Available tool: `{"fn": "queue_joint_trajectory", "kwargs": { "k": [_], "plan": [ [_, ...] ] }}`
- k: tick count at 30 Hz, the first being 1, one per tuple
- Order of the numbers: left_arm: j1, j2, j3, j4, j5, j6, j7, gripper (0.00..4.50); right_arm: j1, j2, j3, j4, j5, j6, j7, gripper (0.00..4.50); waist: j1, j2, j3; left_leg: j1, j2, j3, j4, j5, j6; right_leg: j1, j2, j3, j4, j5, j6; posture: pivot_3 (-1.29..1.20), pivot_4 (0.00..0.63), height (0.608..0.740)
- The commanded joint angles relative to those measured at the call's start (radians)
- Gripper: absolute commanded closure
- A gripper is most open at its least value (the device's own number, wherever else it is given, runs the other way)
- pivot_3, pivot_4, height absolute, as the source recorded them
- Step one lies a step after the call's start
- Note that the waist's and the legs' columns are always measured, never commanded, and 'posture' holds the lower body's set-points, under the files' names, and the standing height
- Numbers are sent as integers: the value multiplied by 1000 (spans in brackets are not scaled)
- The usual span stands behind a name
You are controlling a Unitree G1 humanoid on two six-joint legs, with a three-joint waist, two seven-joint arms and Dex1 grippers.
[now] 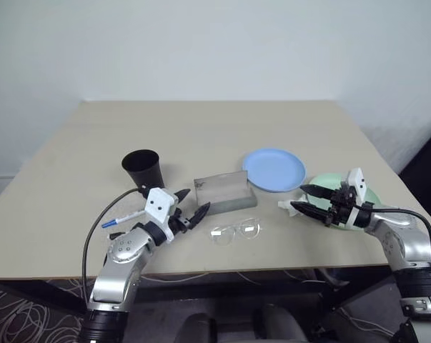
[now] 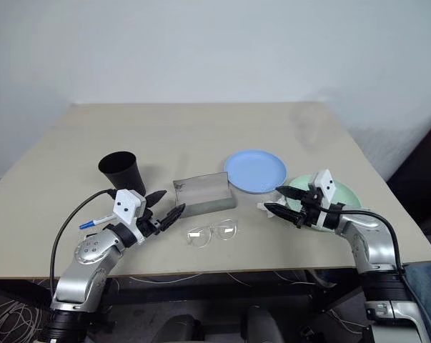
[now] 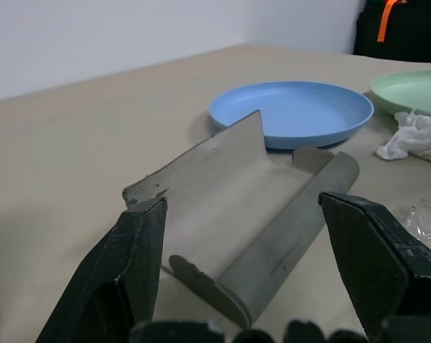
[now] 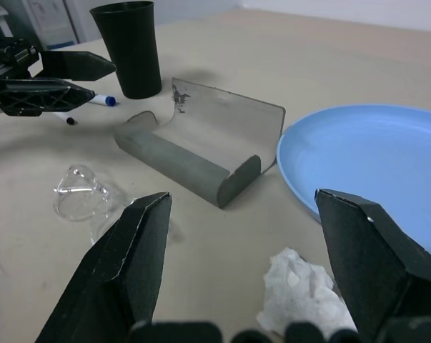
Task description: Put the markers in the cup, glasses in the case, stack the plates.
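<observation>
The two head views look forward and down over the whole table [image 1: 201,121] from its near edge. The left wrist view sits low and close, facing the open case [image 3: 236,214] and the blue plate [image 3: 294,111]. The right wrist view faces the same case from the opposite side, toward the cup [image 4: 129,46].
</observation>
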Motion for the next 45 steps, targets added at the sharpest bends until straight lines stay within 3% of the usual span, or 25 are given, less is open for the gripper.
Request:
{"fn": "queue_joint_trajectory", "kwargs": {
  "k": [1,33,45],
  "plan": [
    [-7,-6,-11,-44,-11,-6,-3,932,-3,-20,-33,-15,10,-22,11,1004,0,0,0,0,0,0,0,0,0,0,0,0,0,0,0,0,0,721],
    [-101,59,-16,49,-41,-19,-148,932,68,-69,-31,-250,-39,88,-207,1004,0,0,0,-1,0,0,-1,0,0,1,0,0,-5,0,0,0,0,721],
    [-114,32,-57,17,-39,4,-132,932,95,-116,55,-224,-225,212,-361,1004,1,0,0,-3,0,1,-2,1,4,1,0,-1,-9,0,0,0,0,721]
  ]
}}
